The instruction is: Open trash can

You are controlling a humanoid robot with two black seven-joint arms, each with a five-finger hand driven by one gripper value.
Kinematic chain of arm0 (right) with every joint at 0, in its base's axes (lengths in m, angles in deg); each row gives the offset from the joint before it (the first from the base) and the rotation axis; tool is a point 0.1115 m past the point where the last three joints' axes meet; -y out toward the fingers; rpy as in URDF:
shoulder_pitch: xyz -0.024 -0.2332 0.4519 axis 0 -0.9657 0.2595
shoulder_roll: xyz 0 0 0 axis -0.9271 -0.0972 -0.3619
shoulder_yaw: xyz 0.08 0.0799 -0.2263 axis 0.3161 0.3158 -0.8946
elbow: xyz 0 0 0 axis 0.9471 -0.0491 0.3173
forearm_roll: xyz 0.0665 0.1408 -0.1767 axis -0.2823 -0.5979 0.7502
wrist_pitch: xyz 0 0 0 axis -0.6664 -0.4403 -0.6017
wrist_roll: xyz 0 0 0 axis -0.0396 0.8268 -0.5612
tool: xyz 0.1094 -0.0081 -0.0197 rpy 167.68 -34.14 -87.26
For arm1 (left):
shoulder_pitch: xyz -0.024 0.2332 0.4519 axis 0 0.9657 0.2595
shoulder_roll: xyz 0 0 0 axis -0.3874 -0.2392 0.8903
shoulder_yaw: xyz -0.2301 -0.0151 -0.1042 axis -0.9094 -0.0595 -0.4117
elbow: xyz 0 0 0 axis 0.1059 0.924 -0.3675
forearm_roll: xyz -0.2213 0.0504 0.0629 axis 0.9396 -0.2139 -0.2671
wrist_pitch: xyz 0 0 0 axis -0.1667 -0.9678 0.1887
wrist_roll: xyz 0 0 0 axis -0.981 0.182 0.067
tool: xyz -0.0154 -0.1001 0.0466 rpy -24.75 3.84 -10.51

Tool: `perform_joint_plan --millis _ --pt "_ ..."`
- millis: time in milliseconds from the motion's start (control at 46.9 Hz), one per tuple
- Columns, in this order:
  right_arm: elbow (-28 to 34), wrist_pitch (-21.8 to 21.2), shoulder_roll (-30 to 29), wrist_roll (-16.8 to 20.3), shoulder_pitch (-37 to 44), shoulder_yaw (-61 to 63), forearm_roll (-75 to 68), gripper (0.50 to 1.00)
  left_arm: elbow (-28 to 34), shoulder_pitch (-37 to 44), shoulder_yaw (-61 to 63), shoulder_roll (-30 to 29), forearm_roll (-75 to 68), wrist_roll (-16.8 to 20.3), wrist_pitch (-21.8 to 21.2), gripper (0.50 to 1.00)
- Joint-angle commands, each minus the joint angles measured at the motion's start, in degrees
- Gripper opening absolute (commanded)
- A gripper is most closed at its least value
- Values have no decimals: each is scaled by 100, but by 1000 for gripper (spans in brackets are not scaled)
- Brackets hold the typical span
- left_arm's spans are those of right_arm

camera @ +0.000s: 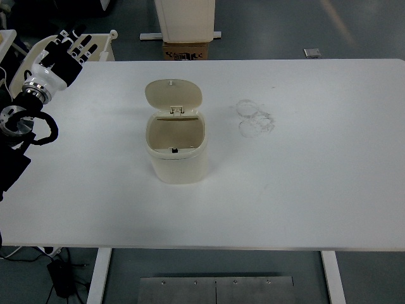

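Tabletop (304, 190), white, fills most of the view, seen steeply from above; near edge runs along the bottom w/ two white legs (99, 275) showing under it. Trash can (177, 152), cream, squarish w/ rounded corners, stands upright a bit left of the tabletop's centre. Its lid (173, 94) is flipped up and back on the hinge at the far side, so the can is open; inside looks bare, a small dark latch slot on the near inner wall. Right of the can, on the tabletop surface, faint grey scribbled rings (254, 117), like smudged marker, apart from the can.

Left hand (69, 50) sits far left of the can, over the tabletop's far-left corner, well apart from the can. Black palm and white-jointed fingers (82, 44) stretched out straight and slightly spread, holding nothing. Silver wrist cuff and black cabling trail toward the left edge. Right arm not seen.

Room: grey-green floor (285, 28) beyond the far edge of the tabletop. Behind the can, past the far edge, a cream cabinet-like unit (185, 19) w/ a brown cardboard box (187, 50) at its base. Small grey item on the floor further right, too small to tell. Below the near edge, metal plate (216, 290) on the floor; black cables and a power brick at lower left.
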Motion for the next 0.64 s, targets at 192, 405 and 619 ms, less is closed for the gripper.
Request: perform_joint_plan --millis 192,405,619 --pt "0 5 0 1 18 17 10 993 37 404 -287 258 44 183 12 1000" --pt "0 -3 0 1 18 17 -25 993 37 580 -323 346 44 191 82 1000" --pt "0 -3 0 1 9 35 -43 993 46 615 -332 487 44 191 285 1000"
